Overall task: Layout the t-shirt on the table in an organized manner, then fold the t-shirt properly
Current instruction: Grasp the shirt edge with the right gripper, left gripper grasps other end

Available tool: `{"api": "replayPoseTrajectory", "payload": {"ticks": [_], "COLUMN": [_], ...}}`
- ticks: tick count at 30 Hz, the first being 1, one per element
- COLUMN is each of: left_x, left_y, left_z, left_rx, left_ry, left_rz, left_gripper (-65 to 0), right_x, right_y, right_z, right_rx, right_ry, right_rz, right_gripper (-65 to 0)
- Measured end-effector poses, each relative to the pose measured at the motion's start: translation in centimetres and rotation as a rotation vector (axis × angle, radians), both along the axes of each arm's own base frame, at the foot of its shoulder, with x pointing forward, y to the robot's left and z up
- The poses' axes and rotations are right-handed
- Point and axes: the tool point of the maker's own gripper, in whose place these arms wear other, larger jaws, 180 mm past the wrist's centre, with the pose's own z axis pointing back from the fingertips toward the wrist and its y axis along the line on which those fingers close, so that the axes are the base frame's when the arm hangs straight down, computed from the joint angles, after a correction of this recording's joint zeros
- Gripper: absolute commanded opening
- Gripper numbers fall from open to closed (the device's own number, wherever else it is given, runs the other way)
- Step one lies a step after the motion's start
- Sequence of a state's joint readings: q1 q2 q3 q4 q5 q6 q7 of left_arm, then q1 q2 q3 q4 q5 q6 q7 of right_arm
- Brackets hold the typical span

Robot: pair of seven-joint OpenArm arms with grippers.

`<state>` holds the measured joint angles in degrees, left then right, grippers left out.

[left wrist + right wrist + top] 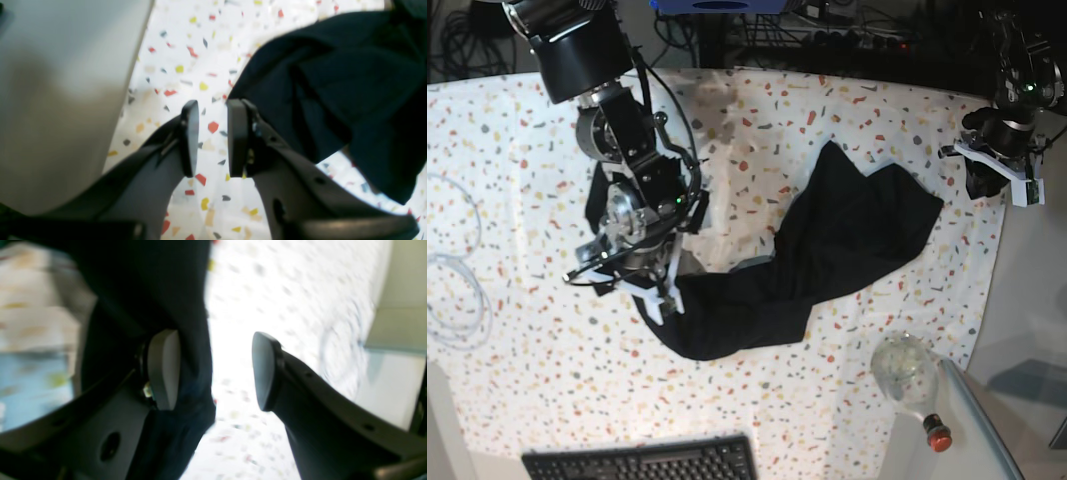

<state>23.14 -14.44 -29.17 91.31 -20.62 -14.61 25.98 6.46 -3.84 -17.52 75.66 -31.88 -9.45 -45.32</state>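
The t-shirt (812,265) was observed lying crumpled and elongated on the table (517,200), stretched diagonally between the 2 grippers, with 1 bunched end under the right gripper (213,371) and the wider end spread toward the left gripper (213,138). In the right wrist view, the right gripper's jaws were seen standing wide apart; black fabric hung against the inner face of 1 finger (163,368) and partly into the gap, while the other finger was bare over the blurred speckled cloth. No closed grip on the fabric was seen. In the base view the right gripper (652,285) was recorded low over the near end of the t-shirt, and contact with the cloth below could not be judged there. In the left wrist view, the left gripper's jaws were seen narrowly apart with nothing between them; only the speckled cloth showed through the gap. The t-shirt (340,93) lay just beside the outer face of 1 left finger (237,136), and whether it touched that finger could not be told. In the base view the left gripper (997,170) was noted at the far edge of the table, apart from the t-shirt's wide end. A black keyboard (642,462) was recorded at the table's near edge, below the right gripper, and a clear bottle with a red cap (907,375) lay below the left gripper.
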Motion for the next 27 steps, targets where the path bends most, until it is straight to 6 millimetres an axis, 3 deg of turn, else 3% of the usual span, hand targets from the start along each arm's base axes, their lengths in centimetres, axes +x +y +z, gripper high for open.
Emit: {"api": "replayPoseTrajectory", "payload": {"ticks": [3, 5, 7, 10, 12, 17, 23, 27], "left_x": [-0.1, 0.1, 0.2, -0.1, -0.1, 0.7, 0.5, 0.6], "left_y": [0.3, 0.4, 0.4, 0.4, 0.5, 0.5, 0.7, 0.6], "left_z": [-0.8, -1.1, -1.2, -1.4, -1.4, -1.0, -1.3, -1.3], "left_rx": [-0.010, -0.016, -0.022, -0.024, -0.022, -0.023, -0.024, -0.025], "left_ry": [0.016, 0.018, 0.017, 0.026, 0.025, 0.007, 0.015, 0.012], "left_rz": [0.022, 0.028, 0.030, 0.026, 0.032, 0.032, 0.039, 0.039], "left_gripper": [-50.7, -50.8, -50.8, -50.8, -50.8, -50.8, -50.8, -50.8], "right_x": [1.5, 1.4, -0.1, -2.6, -2.6, -0.2, 0.4, 1.0], "right_y": [-2.2, -2.1, 0.4, 5.6, 6.5, 3.7, 4.9, 4.6], "right_z": [1.7, 3.5, 4.0, 2.3, 1.9, 1.3, -0.6, -0.6], "right_rx": [-0.017, -0.023, -0.001, 0.060, 0.062, -0.021, 0.050, 0.048], "right_ry": [-0.054, -0.115, -0.132, -0.064, -0.060, -0.046, 0.026, 0.002], "right_rz": [-0.039, -0.021, 0.042, 0.170, 0.192, 0.158, 0.155, 0.170], "right_gripper": [-33.0, -33.0, -33.0, -33.0, -33.0, -33.0, -33.5, -43.7]}}
